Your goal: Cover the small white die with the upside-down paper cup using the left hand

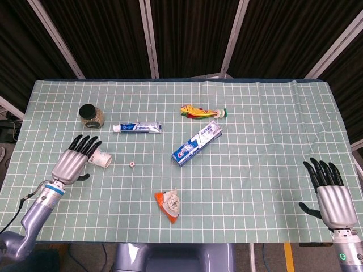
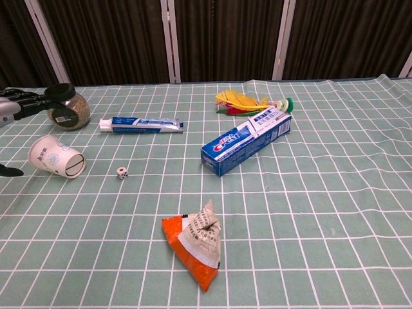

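The paper cup (image 2: 56, 156) lies on its side on the mat, its open mouth turned toward the die; in the head view only its mouth end (image 1: 104, 159) shows past the hand. The small white die (image 1: 131, 164) (image 2: 121, 172) sits just to the right of it. My left hand (image 1: 76, 158) hovers over the cup with its fingers spread and holds nothing; in the chest view its fingers and part of its silver back show at the left edge. My right hand (image 1: 329, 195) stays open at the near right, away from everything.
A glass jar (image 1: 91, 116) stands behind the cup. A toothpaste tube (image 1: 136, 128), a toothpaste box (image 1: 197, 143) and a colourful feathered toy (image 1: 199, 111) lie further back. An orange and white packet (image 1: 169, 204) lies near the front edge.
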`<state>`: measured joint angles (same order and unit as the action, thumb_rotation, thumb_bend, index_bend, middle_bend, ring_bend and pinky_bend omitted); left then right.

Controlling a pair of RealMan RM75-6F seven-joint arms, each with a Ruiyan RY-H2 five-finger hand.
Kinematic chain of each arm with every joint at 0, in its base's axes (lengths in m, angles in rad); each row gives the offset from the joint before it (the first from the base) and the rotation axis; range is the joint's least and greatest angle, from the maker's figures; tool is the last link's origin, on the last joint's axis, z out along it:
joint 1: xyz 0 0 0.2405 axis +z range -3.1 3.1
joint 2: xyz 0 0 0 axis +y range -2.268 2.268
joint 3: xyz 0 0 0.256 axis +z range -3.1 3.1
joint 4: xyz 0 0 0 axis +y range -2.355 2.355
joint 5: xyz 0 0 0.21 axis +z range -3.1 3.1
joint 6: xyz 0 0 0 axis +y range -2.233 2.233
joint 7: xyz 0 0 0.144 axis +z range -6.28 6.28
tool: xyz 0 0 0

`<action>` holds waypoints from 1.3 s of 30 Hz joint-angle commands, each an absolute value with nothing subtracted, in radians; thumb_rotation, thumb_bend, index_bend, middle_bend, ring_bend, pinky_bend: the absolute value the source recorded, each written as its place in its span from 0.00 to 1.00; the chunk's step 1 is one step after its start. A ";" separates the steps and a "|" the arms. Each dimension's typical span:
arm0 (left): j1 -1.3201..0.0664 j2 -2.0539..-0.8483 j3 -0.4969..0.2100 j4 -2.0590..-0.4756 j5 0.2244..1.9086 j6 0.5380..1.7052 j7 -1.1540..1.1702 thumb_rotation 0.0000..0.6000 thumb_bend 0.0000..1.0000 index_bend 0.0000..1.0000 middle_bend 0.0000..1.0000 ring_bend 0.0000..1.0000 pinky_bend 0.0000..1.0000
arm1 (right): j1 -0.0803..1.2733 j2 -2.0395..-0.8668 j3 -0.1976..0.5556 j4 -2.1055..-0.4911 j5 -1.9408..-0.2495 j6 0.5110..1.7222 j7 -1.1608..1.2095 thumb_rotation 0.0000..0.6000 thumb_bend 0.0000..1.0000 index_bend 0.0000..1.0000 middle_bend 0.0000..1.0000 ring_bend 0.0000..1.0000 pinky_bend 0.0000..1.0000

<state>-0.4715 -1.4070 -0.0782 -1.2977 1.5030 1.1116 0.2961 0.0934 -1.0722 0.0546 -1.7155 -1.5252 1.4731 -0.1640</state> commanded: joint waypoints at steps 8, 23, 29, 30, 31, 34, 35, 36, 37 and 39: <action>-0.487 -1.581 -0.106 -1.358 1.373 1.181 1.060 1.00 0.00 0.09 0.00 0.00 0.05 | 0.091 -1.058 0.060 -1.714 -1.514 1.472 -0.134 1.00 0.00 0.00 0.00 0.00 0.00; -0.486 -1.636 -0.088 -1.332 1.265 1.173 1.165 1.00 0.00 0.11 0.03 0.01 0.09 | 0.097 -1.054 0.064 -1.711 -1.500 1.458 -0.126 1.00 0.00 0.00 0.00 0.00 0.00; -0.496 -1.648 -0.083 -1.298 1.251 1.149 1.120 1.00 0.00 0.14 0.09 0.10 0.20 | 0.097 -1.055 0.062 -1.710 -1.500 1.455 -0.129 1.00 0.00 0.00 0.00 0.00 0.00; -0.498 -1.648 -0.081 -1.293 1.253 1.145 1.109 1.00 0.00 0.15 0.10 0.12 0.22 | 0.097 -1.056 0.062 -1.710 -1.500 1.455 -0.130 1.00 0.00 0.00 0.00 0.00 0.00; -0.503 -1.650 -0.077 -1.282 1.261 1.138 1.086 1.00 0.00 0.17 0.13 0.14 0.24 | 0.098 -1.056 0.062 -1.710 -1.499 1.454 -0.130 1.00 0.00 0.00 0.00 0.00 0.00; -0.511 -1.662 -0.064 -1.240 1.293 1.138 1.038 1.00 0.00 0.27 0.22 0.23 0.31 | 0.098 -1.056 0.064 -1.709 -1.496 1.453 -0.130 1.00 0.00 0.00 0.00 0.00 0.00; -0.512 -1.668 -0.062 -1.227 1.300 1.142 1.029 1.00 0.00 0.32 0.26 0.26 0.33 | 0.098 -1.056 0.064 -1.709 -1.495 1.454 -0.129 1.00 0.00 0.00 0.00 0.00 0.00; -0.512 -1.675 -0.061 -1.213 1.304 1.146 1.023 1.00 0.00 0.36 0.28 0.27 0.34 | 0.098 -1.056 0.064 -1.708 -1.495 1.454 -0.129 1.00 0.00 0.00 0.00 0.00 0.00; -0.513 -1.679 -0.061 -1.206 1.306 1.149 1.019 1.00 0.00 0.39 0.30 0.29 0.35 | 0.098 -1.056 0.064 -1.708 -1.495 1.453 -0.129 1.00 0.00 0.00 0.00 0.00 0.00; -0.513 -1.689 -0.058 -1.184 1.315 1.156 1.008 1.00 0.00 0.43 0.34 0.31 0.37 | 0.099 -1.056 0.063 -1.708 -1.495 1.452 -0.128 1.00 0.00 0.00 0.00 0.00 0.00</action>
<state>-0.5111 -1.6799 -0.0617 -1.1964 1.3066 1.1504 1.0174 0.0987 -1.0561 0.0634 -1.7075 -1.4948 1.4517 -0.1285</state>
